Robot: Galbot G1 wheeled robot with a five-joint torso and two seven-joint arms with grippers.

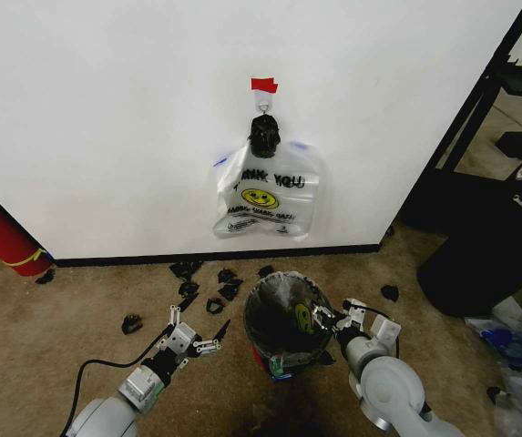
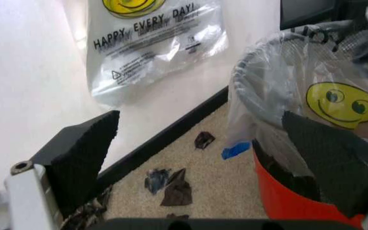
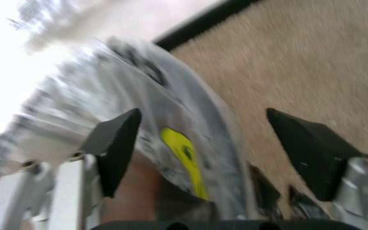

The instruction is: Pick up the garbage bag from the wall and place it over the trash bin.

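The garbage bag (image 1: 283, 305) is seen draped in and over the trash bin (image 1: 283, 350), its clear crinkled plastic folded across the rim and its yellow smiley mark showing on the side toward the right pincer (image 1: 329, 320); that pincer is held at the bin's right rim with its jaws spread, and in the right wrist view the bagged rim is seen between the two dark pads (image 3: 117, 143), whether touched or not cannot be told; the left pincer (image 1: 208, 339) is held released just beside the bin's left side, well above the carpet, nothing being gripped, and in the left wrist view its pads (image 2: 85, 143) stand well apart with the bin's red base (image 2: 286, 201) and the bag's plastic (image 2: 280, 96) just beside the farther one; a blue patch of the plastic (image 2: 235, 150) hangs near the base; the bin stands on the carpet (image 1: 60, 319) near the black baseboard (image 1: 151, 258), roughly midway along the wall's (image 1: 106, 118) lower edge; dark scraps (image 1: 201, 287) are scattered on the carpet between the baseboard and the left pincer; a second bag with black "THANK YOU" lettering (image 1: 265, 196) hangs on the wall from a hook (image 1: 262, 105) under a red tape piece (image 1: 263, 86), directly above the bin; a red roll (image 1: 1, 232) leans at the wall's left end.
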